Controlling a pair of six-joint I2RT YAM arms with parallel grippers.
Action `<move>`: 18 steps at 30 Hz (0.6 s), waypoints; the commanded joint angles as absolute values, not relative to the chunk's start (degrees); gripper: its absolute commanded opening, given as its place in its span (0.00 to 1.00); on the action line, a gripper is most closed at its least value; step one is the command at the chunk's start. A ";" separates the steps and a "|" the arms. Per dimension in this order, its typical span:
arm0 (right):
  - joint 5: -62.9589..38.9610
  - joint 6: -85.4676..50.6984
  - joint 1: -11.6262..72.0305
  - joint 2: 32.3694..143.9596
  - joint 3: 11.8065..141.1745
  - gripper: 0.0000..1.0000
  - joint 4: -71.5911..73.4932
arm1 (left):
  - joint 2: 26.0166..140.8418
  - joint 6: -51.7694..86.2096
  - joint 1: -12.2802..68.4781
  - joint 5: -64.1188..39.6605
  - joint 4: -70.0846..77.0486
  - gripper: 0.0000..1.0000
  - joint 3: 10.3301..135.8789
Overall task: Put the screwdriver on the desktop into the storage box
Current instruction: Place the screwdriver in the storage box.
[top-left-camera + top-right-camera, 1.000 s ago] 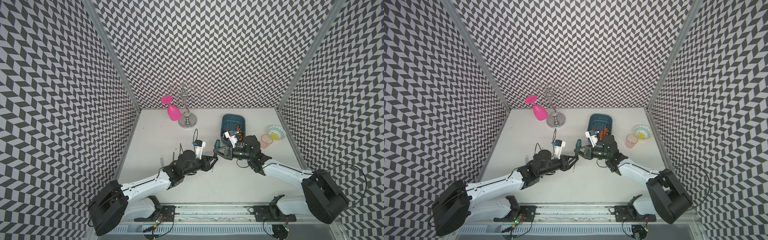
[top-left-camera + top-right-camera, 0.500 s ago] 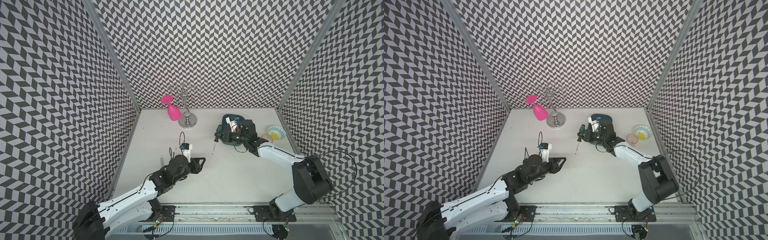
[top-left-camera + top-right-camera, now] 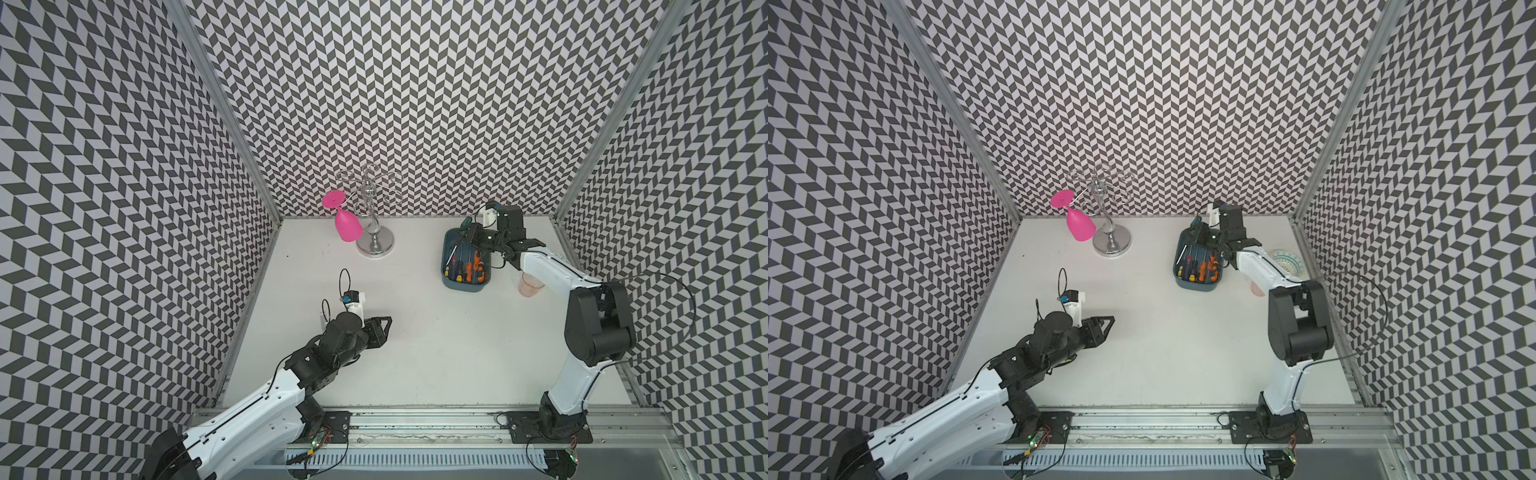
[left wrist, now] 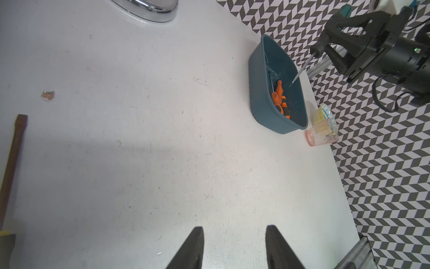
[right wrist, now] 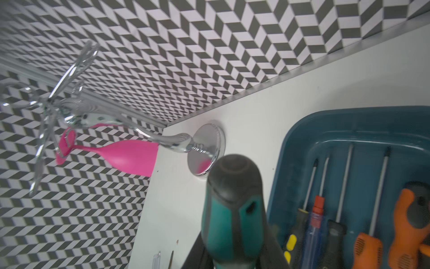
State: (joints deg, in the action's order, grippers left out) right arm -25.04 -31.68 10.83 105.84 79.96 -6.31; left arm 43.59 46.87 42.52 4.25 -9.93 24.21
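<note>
My right gripper [image 3: 473, 237] is shut on a screwdriver [image 5: 232, 205] with a teal and black handle. It holds it above the far end of the dark teal storage box [image 3: 467, 287], and the thin shaft [image 4: 301, 71] slants down into the box [image 4: 263, 104]. Several screwdrivers with orange, red and black handles lie inside. My left gripper [image 4: 233, 233] is open and empty, low over the white desktop [image 3: 436, 340] at the left. Another screwdriver [image 4: 14, 163] with a brownish flat blade lies on the desktop beside the left arm.
A chrome rack [image 3: 374, 241] with a pink glass [image 3: 347, 224] hanging from it stands at the back. A pale pink cup [image 3: 530, 286] and a small patterned bowl [image 3: 1287, 262] sit right of the box, under the right arm. Chevron walls close three sides.
The two grippers were together at the middle of the desktop. My right arm has carried the teal screwdriver back to over the box, and the left arm has drawn back to the left.
</note>
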 commanded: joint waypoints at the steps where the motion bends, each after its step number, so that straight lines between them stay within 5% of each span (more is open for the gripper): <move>1: -21.72 -29.65 9.58 108.19 82.35 0.22 -8.93 | 42.93 46.98 41.88 3.34 -11.78 0.47 23.90; 18: -8.90 -22.63 9.14 112.08 84.73 0.23 -15.07 | 46.31 47.37 41.47 2.11 -10.31 0.46 23.48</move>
